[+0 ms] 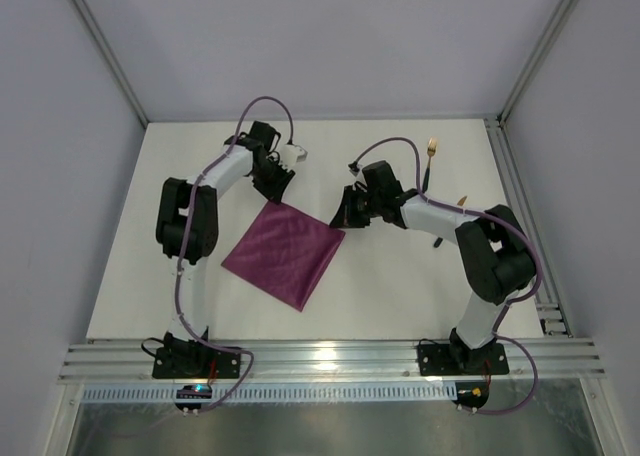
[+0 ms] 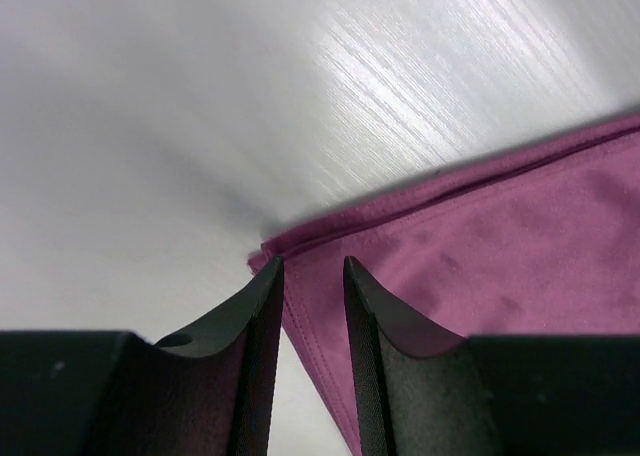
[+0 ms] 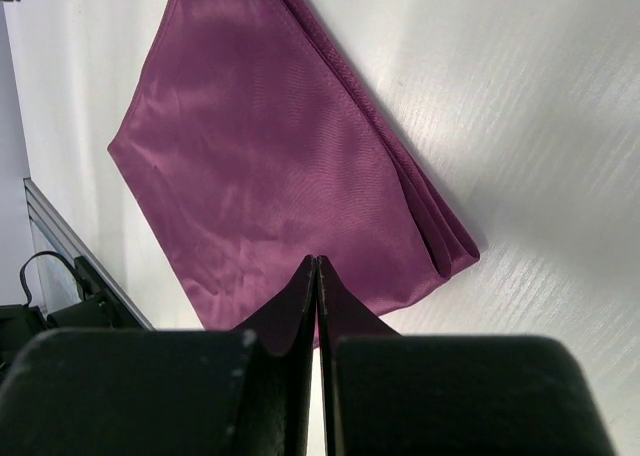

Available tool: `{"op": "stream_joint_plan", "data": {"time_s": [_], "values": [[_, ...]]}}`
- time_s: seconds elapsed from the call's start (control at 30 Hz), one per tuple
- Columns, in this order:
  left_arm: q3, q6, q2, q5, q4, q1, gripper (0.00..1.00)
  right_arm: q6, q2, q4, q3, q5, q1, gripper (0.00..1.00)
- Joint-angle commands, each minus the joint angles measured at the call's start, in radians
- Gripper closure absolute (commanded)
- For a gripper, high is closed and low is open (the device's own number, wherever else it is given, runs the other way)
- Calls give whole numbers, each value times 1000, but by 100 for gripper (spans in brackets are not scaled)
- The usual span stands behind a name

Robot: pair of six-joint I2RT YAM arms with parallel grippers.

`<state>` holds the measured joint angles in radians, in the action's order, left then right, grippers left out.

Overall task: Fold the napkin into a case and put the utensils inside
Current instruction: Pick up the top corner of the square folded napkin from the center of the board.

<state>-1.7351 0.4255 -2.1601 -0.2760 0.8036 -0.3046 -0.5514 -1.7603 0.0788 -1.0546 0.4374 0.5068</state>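
1. The left jaws stand parted by a narrow gap, released and gripping nothing. Their fingertips [image 2: 268,281] sit right at one corner of the napkin [image 2: 500,246], and the purple cloth shows through the gap and spreads out ahead of them.
2. The right jaws are clenched tight, finger against finger, with nothing between them. Their tips hang over an edge of the napkin [image 3: 270,156], close to a corner. I cannot tell whether they touch the cloth.
3. The napkin [image 1: 285,251] lies flat on the desk [image 1: 400,286] between the two sets of jaws. It is folded, with stacked layers showing along one edge.
4. The left arm [image 1: 185,221] reaches up the desk, then bends its wrist back down toward the cloth. The right arm [image 1: 490,251] is folded, its forearm stretched across toward the napkin.
5. The utensils lie behind the right jaws, well apart from the cloth. The fork [image 1: 430,158] sits beyond the forearm, and the knife [image 1: 461,200] is mostly hidden by the arm.
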Motion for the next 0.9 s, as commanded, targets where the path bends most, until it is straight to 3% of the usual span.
{"op": "stream_joint_plan", "data": {"time_s": [0.0, 0.6, 0.87], "values": [[-49, -25, -21, 6, -55, 10, 68, 22, 15, -10, 10, -2, 4, 96], [-21, -4, -20, -31, -9, 32, 70, 19, 15, -16, 30, -14, 2, 96], [-7, 2, 14, -34, -4, 33, 82, 15, 10, -13, 25, -14, 4, 96]]}}
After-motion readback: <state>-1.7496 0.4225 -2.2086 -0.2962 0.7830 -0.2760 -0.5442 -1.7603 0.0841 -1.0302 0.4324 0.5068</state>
